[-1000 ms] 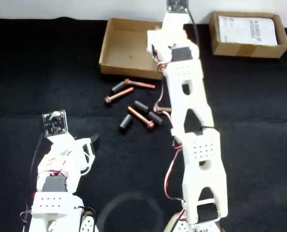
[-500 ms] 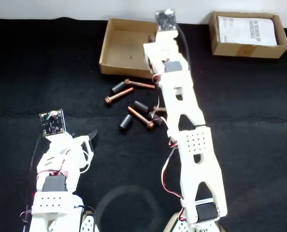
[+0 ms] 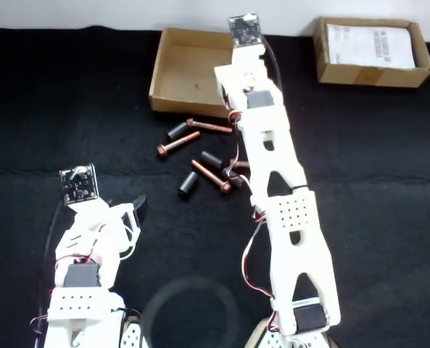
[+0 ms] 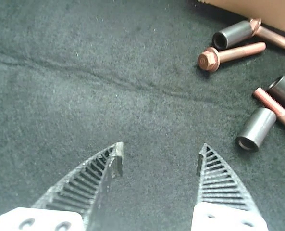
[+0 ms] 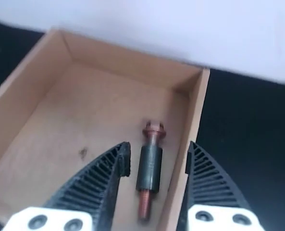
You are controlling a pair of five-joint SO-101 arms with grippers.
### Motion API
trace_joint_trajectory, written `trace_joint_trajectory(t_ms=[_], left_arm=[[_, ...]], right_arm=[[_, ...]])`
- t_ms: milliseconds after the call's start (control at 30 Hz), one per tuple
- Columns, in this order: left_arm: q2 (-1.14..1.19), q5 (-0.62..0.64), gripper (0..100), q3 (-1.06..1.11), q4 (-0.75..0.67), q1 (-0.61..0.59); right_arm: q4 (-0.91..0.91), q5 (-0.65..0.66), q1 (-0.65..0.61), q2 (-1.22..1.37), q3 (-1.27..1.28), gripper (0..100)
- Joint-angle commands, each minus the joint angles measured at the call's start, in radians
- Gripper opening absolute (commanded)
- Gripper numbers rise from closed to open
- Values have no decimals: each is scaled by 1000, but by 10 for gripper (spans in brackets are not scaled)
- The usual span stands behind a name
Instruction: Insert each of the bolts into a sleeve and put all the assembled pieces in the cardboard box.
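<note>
Your left pincer (image 4: 160, 153): jaws apart, empty, hanging over the bare black cloth surface (image 3: 69, 94), short of the parts. Mid-surface, loose: at least three copper-coloured hex-head bolts (image 3: 177, 143) and four short dark metal sleeves (image 3: 188, 183), none seated together as far as you can tell. Your right pincer (image 5: 157, 155): jaws apart, gripping nothing, above the open brown cardboard box (image 3: 189, 72). In that box, close to one wall: one assembled piece (image 5: 150, 168), bolt through sleeve, lying flat. Tally, as judged: one pair delivered; the rest await mating and boxing.

Copper bolts (image 3: 178, 143), dark grey sleeves (image 3: 188, 183), brown cardboard box (image 3: 182, 72).
</note>
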Motion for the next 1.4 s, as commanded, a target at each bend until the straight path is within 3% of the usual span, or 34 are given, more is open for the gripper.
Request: trace_joint_trajectory(t_ms=[0,233,467,633,767,900,1167,1367], left_arm=[[4,-8,256,24,-34,-25],[4,-6,256,24,-48,-33],[2,-3,256,24,-41,-35],[5,0,256,-25,26,-42],[5,2,256,-133,224,-38],[5,2,256,-203,301,-25],[18,2,256,-360,385,-19],[278,2,256,-650,594,22]], right_arm=[[246,14,12,-128,-157,170],[691,15,-27,-229,-404,170],[980,17,-73,-358,-443,171],[983,15,-50,-524,-303,171],[980,35,-50,-753,31,171],[977,91,-68,-929,325,171],[980,92,-71,-1024,481,171],[980,92,-73,-1024,599,171]])
